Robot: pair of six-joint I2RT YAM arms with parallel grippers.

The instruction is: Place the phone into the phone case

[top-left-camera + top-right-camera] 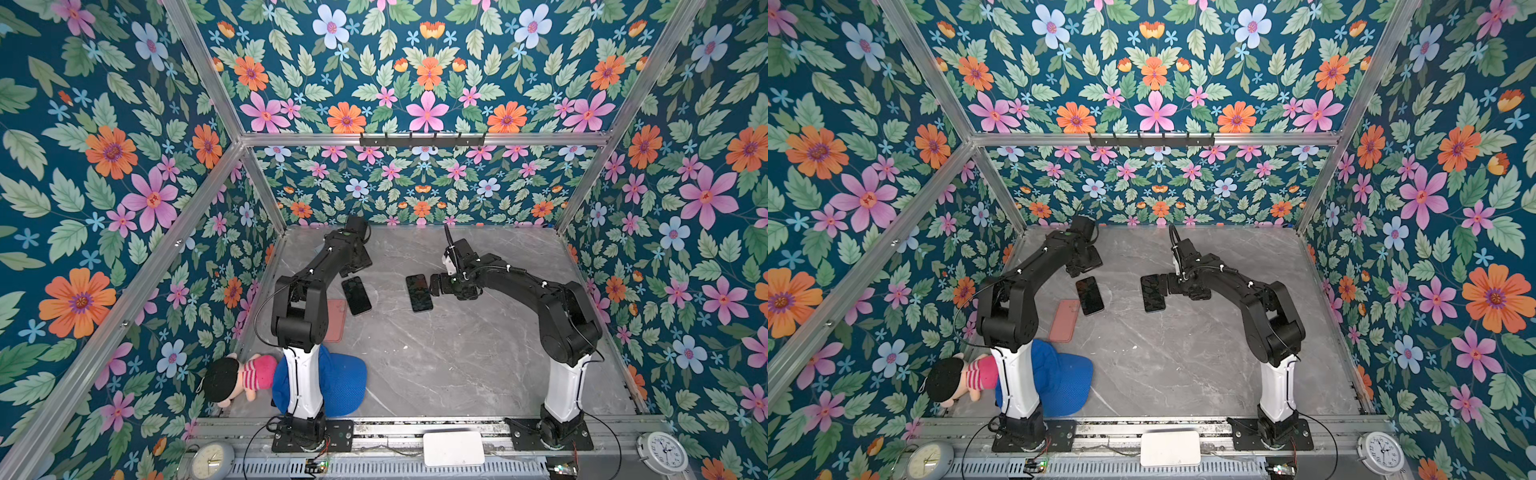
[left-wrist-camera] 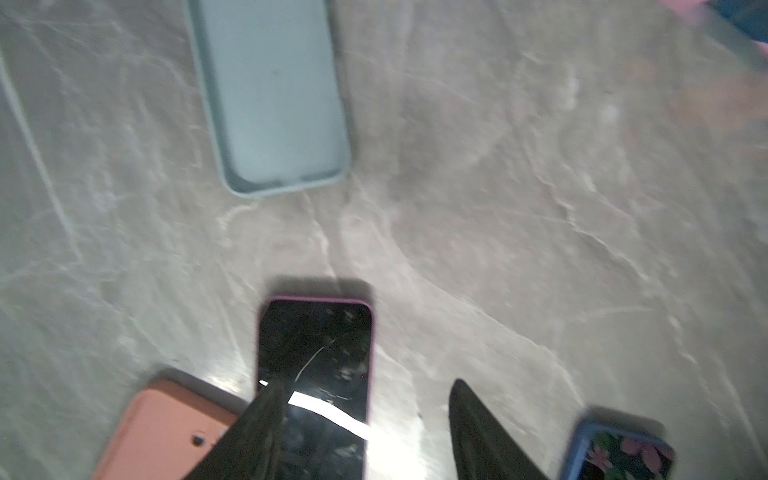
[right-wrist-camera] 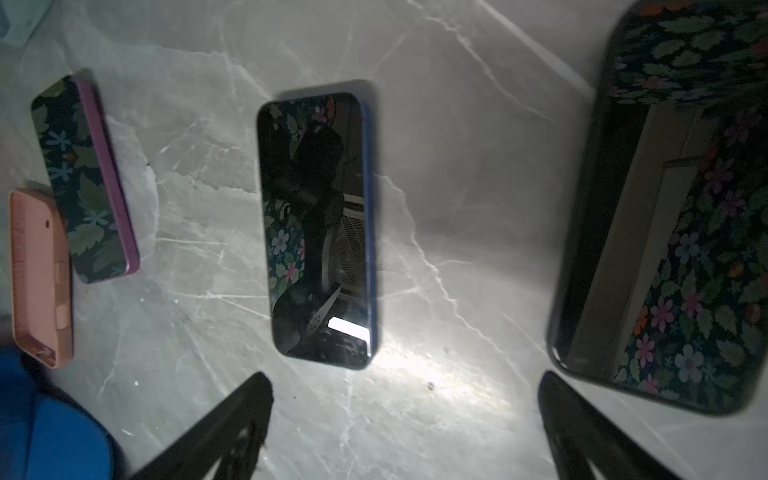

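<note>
Phone with the magenta rim [image 1: 356,296] lies screen up toward the back left of the table [image 1: 457,353], just beside the salmon case [image 1: 1065,320]. From above it is only a dark slab. The left wrist view, though blurred, adds the detail: black glass, a fine pale scratch, a bright strip of glare. Left gripper [image 2: 365,384] hangs over it with jaws parted, one finger across the screen, the other off to the side, gripping nothing. That view alone clearly shows the pale blue case [image 2: 270,95], empty. The right wrist view shows the phone's glass mirroring leaves. Right gripper [image 3: 403,386] is spread wide, empty, facing the blue-rimmed phone [image 3: 316,228] — and a large dark glossy screen [image 3: 665,208] shows only there.
</note>
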